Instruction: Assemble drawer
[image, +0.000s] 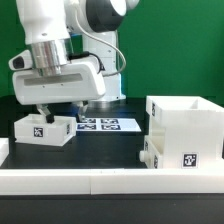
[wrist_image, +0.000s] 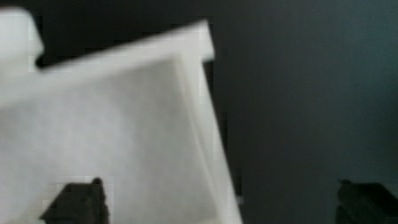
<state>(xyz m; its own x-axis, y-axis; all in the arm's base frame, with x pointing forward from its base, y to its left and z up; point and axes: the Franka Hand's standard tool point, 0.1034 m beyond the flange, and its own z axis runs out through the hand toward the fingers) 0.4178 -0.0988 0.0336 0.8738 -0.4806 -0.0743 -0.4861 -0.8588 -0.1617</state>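
Exterior view: I see the arm reaching down at the exterior view's left, gripper (image: 60, 108) over a small tray (image: 45, 129), casing (image: 186, 128) well apart on the right. Wrist view: fingertips (wrist_image: 75, 202) spread wide, gripping nothing, blurred white tray (wrist_image: 125, 130) below.

Exterior view: bright, even light, seemingly from above; low resolution, all edges soft. White casing (image: 185, 125) and tray (image: 43, 130) are nearly washed out on their upper faces, with the side walls a shade greyer. Black table (image: 115, 148) reads as flat dark, with little detail. Underside of the gripper (image: 60, 108) is in shade. Wrist view: heavily blurred (nothing sharp anywhere). A white surface (wrist_image: 125, 130) glares pale against a dark ground, and the fingertips (wrist_image: 75, 203) are mere dark smudges.
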